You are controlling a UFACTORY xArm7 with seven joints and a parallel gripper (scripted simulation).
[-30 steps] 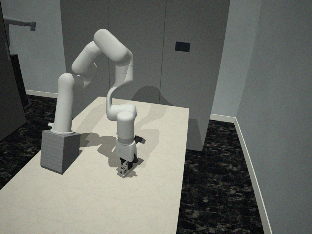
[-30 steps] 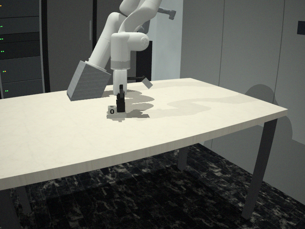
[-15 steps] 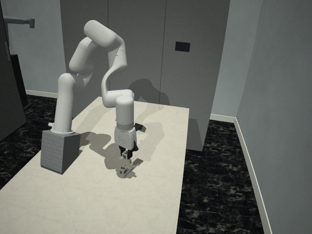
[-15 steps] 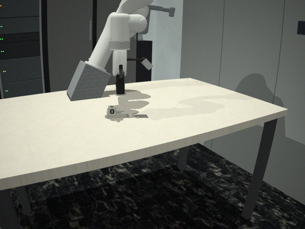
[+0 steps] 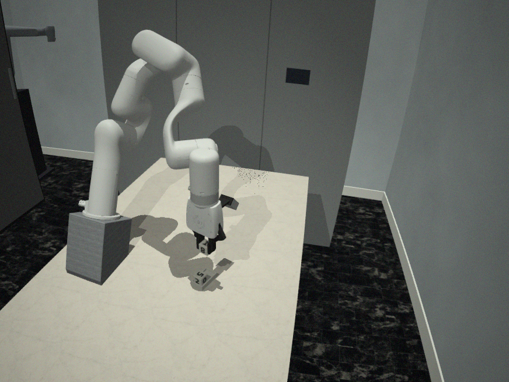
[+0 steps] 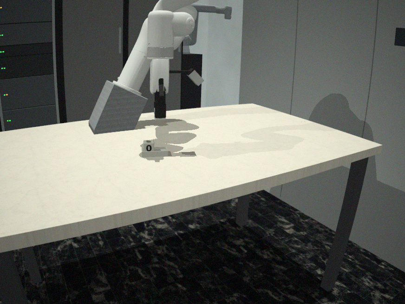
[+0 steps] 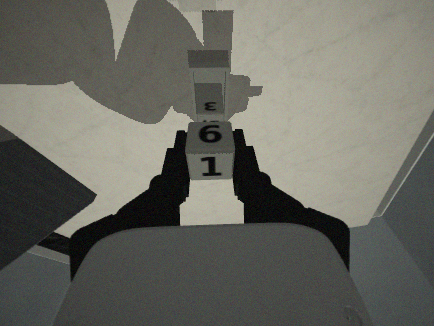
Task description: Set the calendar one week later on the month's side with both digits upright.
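xArm gripper [image 5: 206, 246] [image 6: 160, 115] [image 7: 210, 144], one: standing part-way open around a number cube [image 5: 202, 247] [image 7: 210, 150], gripping it by two opposite sides and carrying it above the table [image 5: 123, 329] [image 6: 196, 183], at the centre of the wrist frame; 6 and 1 showing there. Calendar tray [image 5: 213, 274] [image 6: 157, 153] [image 7: 210, 59], one: lying on the table, below centre in the top frame, left of centre in the exterior frame. Second cube [image 5: 199, 277] [image 6: 148, 145] [image 7: 210, 106], one: sitting at the tray's lower-left end in the top frame, 0 facing the exterior view. Risks, as judged: the held cube slipping or twisting, should the fingers be pressing off its middle; a wrong or overturned digit reaching the month side, should the turn be misjudged; the cube coming down on the tray's edge or its neighbour and resting tilted, should the lowering run askew; the tray sliding or tipping, should a fingertip be catching its wall; the finished pair shifting, should the fingers be brushing it on withdrawal.
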